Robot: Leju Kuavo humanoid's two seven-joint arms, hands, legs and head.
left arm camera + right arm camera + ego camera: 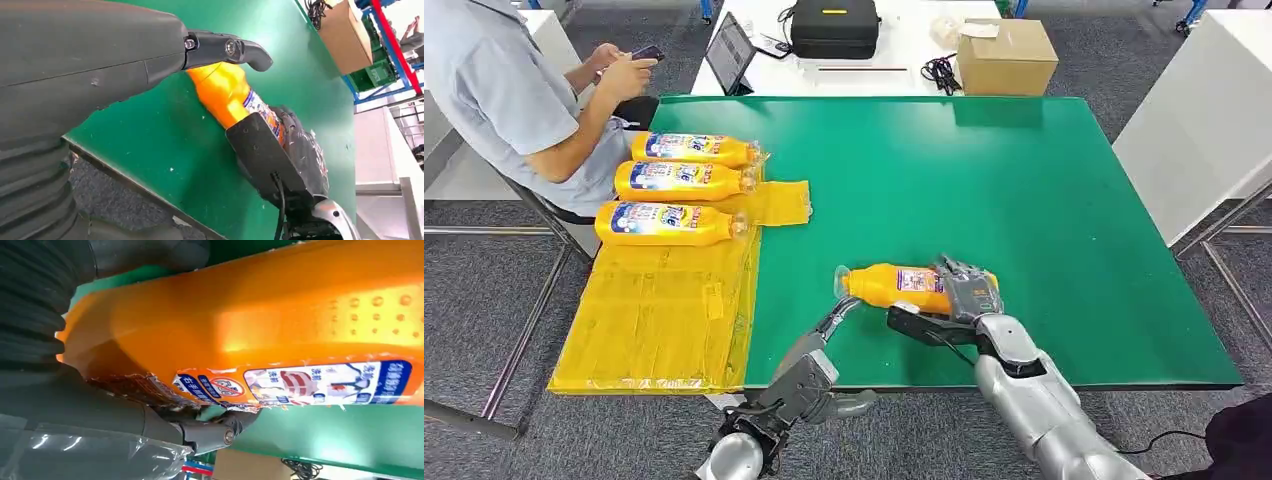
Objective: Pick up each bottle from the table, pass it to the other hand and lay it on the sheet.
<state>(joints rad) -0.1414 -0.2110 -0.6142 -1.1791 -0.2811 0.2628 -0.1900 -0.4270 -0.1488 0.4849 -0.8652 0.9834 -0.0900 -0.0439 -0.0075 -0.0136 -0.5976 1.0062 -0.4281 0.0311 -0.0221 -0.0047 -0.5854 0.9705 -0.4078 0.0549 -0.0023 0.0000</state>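
Bottle [894, 285] lies sideways in the grip of the right hand [969, 295], cap at 9 o'clock, so the spread left hand [839, 318] can take it toward the sheet [664, 320].

Glossy orange plastic bottle [904, 286] (paper label peeling), matt green table [1024, 200], crinkled shiny yellow plastic sheet [664, 320].

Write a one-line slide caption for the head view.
Right hand holds an orange bottle over the green table; left hand reaches for its neck; three bottles on the yellow sheet.
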